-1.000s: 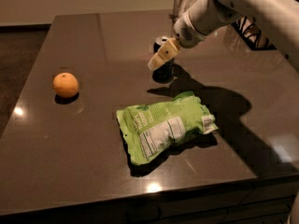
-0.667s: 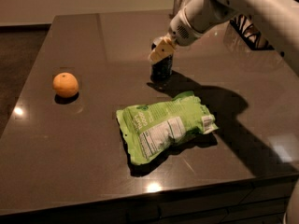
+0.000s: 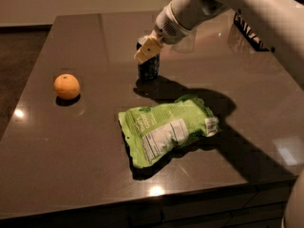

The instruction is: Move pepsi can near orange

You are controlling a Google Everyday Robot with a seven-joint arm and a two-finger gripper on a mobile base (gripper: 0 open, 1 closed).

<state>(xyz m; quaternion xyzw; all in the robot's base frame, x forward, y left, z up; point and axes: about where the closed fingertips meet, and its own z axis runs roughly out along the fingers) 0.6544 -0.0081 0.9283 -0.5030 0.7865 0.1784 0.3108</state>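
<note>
A: Starting at the front edge of the dark grey polished worktop (image 3: 71, 165): a light green crinkled chip bag (image 3: 166, 129) lies flat there, a little right of centre, its white label panel facing up.

B: Going back, toward the left edge, the round matte orange (image 3: 66, 86) sits alone, about halfway between the front and far edges.

A: And the one to watch: the small dark blue cylindrical pepsi can (image 3: 149, 69) is upright near the middle of the worktop, beyond the bag and apart from it. It's well to the right of the orange, with bare surface between them.

B: The gripper (image 3: 150, 50) is right at the can's top, clamped on it. One pale finger (image 3: 145, 51) presses the near side, the other is hidden behind.

A: I can't tell whether the base touches the worktop.

B: Farthest back, the white arm (image 3: 190, 11) slants in from the far right corner.
</note>
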